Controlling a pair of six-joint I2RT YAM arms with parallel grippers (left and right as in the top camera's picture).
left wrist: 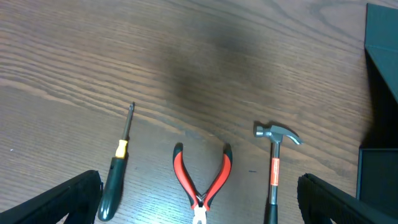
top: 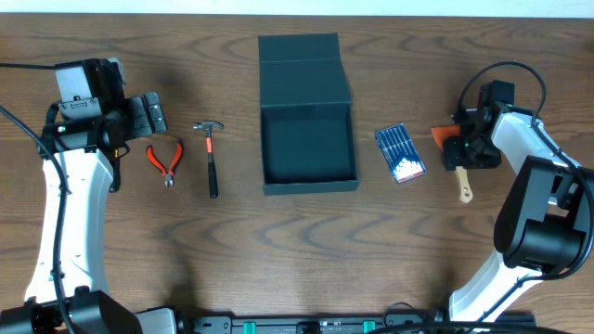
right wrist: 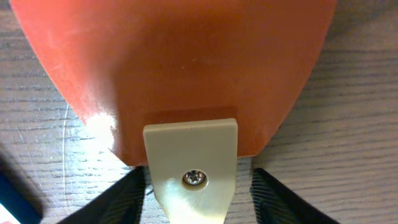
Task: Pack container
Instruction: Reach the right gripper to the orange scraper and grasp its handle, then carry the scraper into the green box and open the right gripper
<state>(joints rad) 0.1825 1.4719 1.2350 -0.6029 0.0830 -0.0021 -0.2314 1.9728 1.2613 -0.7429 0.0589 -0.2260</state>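
Note:
The container (top: 309,186), a dark teal-black square box, stands open at the table's middle with its flap lid (top: 303,70) folded back; its edge shows in the left wrist view (left wrist: 380,68). My left gripper (top: 148,113) is open and empty, its fingers (left wrist: 199,190) spread wide above red-handled pliers (left wrist: 200,180). My right gripper (top: 464,151) is low over a scraper with an orange blade (right wrist: 174,62) and a beige handle (right wrist: 191,162). Its fingers (right wrist: 199,190) straddle the handle, with a gap on the right side.
Left of the container lie the pliers (top: 165,160) and a hammer (top: 212,158), also in the left wrist view (left wrist: 274,162). A dark-handled screwdriver (left wrist: 115,174) lies left of the pliers. A blue pack of bits (top: 400,153) lies between the container and the scraper (top: 463,188).

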